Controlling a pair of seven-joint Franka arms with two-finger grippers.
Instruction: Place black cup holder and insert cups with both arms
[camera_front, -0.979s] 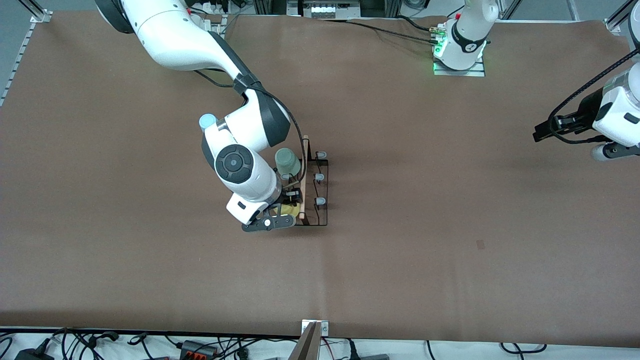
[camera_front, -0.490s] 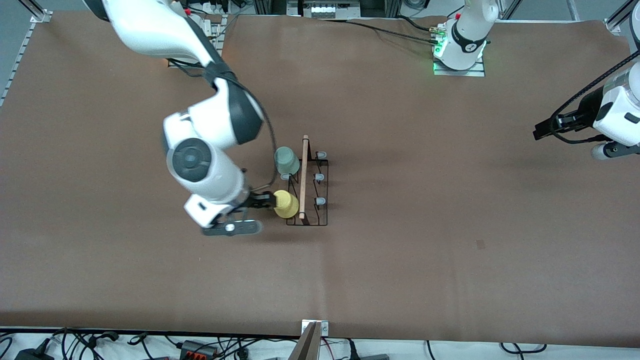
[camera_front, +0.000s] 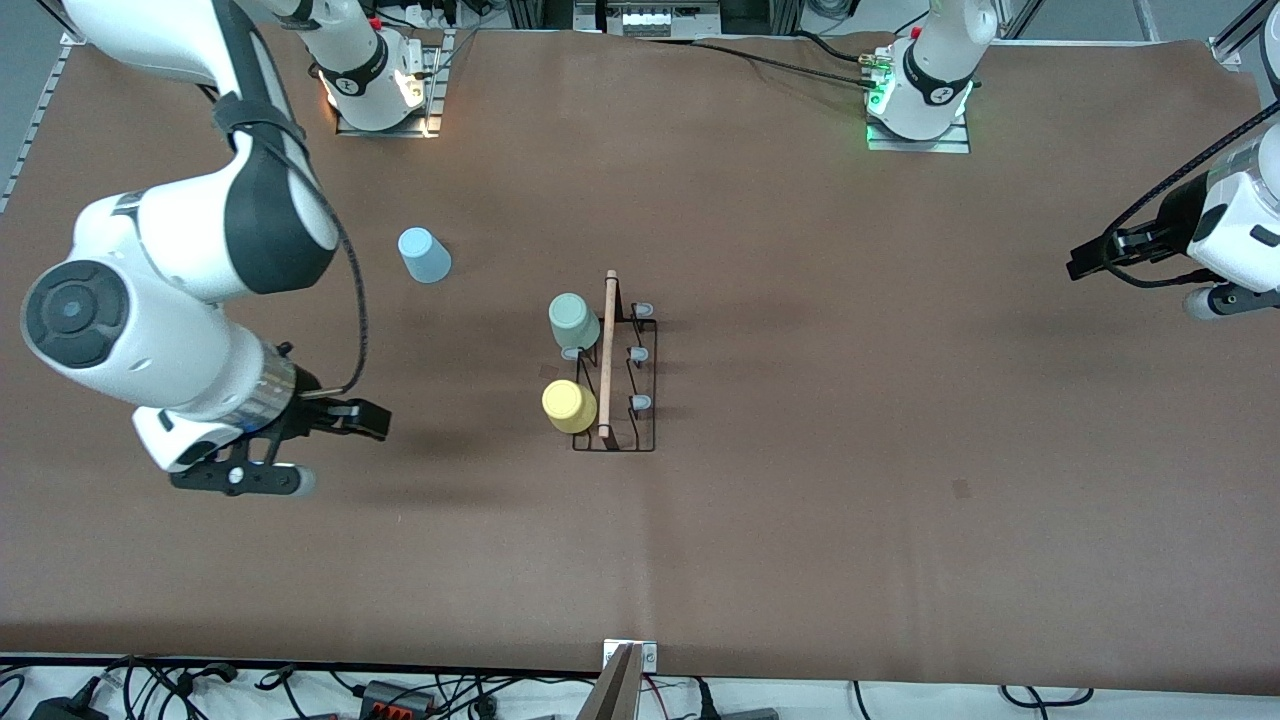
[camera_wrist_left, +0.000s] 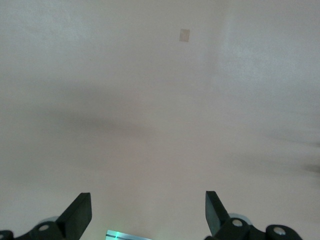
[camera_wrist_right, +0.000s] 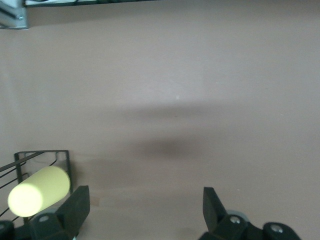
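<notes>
Brown table (camera_front: 800, 520) held, upper left of frame, a light blue cup (camera_front: 424, 255), probably light and slippery, best pinched across its wall, while the right gripper (camera_front: 372, 421) and left gripper (camera_front: 1080, 262) both hung with jaws wide.

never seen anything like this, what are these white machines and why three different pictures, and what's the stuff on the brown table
The white machines are two jointed robot arms bolted to a brown table. The wide picture comes from a high camera facing them. The other two come from small cameras on each arm's wrist, looking past the black fingers.

In the middle stands a black cup holder, a wire rack with a wooden rod handle. A pale green cup and a yellow cup sit on its pegs. A light blue cup stands on the table, farther from the front camera and toward the right arm's end.

The right gripper is open and holds nothing, over bare table beside the rack. The left gripper is open too; that arm waits at its end of the table.
</notes>
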